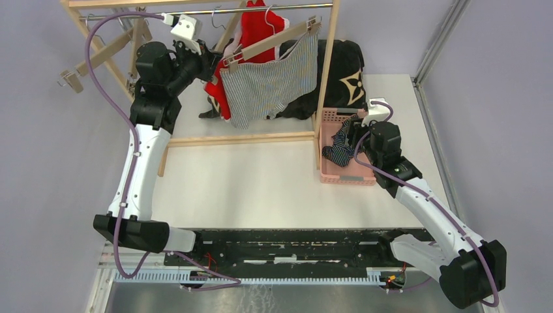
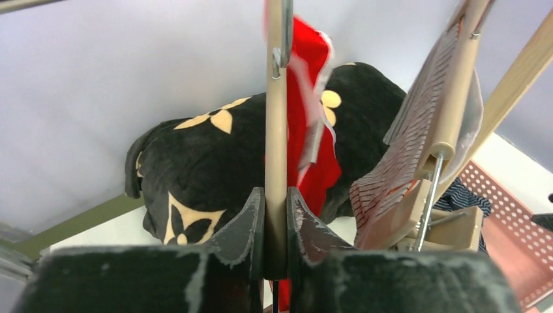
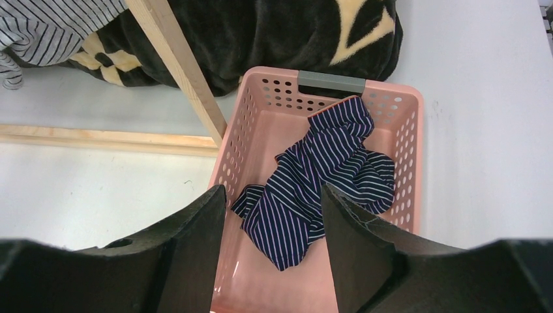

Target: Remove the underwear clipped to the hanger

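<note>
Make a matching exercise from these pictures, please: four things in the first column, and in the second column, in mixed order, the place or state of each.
1 grey pinstriped underwear
2 right gripper
3 navy striped underwear
4 left gripper

A lying in the pink basket
B closed on a wooden hanger bar
C clipped to a tilted hanger
D open, above the pink basket

Pairs: 1-C, 2-D, 3-A, 4-B

We see a white table [image 1: 261,189]. A wooden rack [image 1: 241,139] stands on it. A pink basket [image 1: 347,177] sits just beside the rack's right post, and a black cushion [image 1: 344,65] with pale flowers lies at the back.
</note>
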Controlling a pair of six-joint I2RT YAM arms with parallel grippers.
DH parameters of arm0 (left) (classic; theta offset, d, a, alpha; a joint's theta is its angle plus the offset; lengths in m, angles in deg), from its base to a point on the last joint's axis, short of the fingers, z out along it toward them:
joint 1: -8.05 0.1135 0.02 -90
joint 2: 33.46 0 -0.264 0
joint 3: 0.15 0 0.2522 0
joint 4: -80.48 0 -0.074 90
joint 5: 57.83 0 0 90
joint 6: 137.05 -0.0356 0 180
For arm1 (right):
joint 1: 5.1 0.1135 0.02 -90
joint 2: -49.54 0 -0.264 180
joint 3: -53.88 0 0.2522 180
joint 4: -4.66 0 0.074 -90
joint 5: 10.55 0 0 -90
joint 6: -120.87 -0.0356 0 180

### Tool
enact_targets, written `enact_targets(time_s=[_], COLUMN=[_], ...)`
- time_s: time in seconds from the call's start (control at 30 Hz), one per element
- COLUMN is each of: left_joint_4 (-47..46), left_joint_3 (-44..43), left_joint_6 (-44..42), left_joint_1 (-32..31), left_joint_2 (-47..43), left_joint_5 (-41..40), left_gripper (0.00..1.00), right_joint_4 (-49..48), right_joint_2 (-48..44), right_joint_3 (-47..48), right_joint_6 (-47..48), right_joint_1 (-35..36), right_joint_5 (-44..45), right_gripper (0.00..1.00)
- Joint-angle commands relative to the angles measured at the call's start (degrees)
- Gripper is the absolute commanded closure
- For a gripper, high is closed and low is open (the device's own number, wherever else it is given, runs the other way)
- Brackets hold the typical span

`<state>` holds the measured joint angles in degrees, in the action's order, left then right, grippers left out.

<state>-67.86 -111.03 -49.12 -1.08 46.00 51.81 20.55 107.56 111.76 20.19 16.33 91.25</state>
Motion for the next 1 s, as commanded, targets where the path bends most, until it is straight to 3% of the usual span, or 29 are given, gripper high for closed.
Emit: enact_targets(time_s=[0.0, 0.07, 0.3, 0.57, 0.97], left_joint_4=[-1.28, -1.43, -3.78, -13.04, -10.52], left_joint_3=[-1.05, -1.03, -0.78, 2.62, 3.24], left_joint_6=[-2.07, -2.07, -1.26, 0.55, -1.54], left_joint_1=[-0.21, -0.21, -0.31, -0.3, -0.34], left_joint_2=[-1.27, -1.2, -1.61, -6.36, -10.21], left_joint_5=[-0.47, -0.39, -0.92, -5.74, -10.83], left_gripper=[0.92, 0.97, 0.97, 0.97, 0.97], right_joint_4=[-3.01, -3.0, -3.09, -3.16, -3.31], right_joint_2=[-1.02, -0.85, -0.2, 0.33, 0.44], right_joint_3=[0.0, 0.02, 0.18, 0.18, 0.1], right_joint_6=[-0.13, -0.13, -0.08, 0.22, 0.2], right_joint_1=[0.37, 0.37, 0.43, 0.42, 0.48], right_joint_5=[-0.6, -0.78, -0.63, -1.07, -1.42], right_gripper=[0.37, 0.36, 0.36, 0.36, 0.37])
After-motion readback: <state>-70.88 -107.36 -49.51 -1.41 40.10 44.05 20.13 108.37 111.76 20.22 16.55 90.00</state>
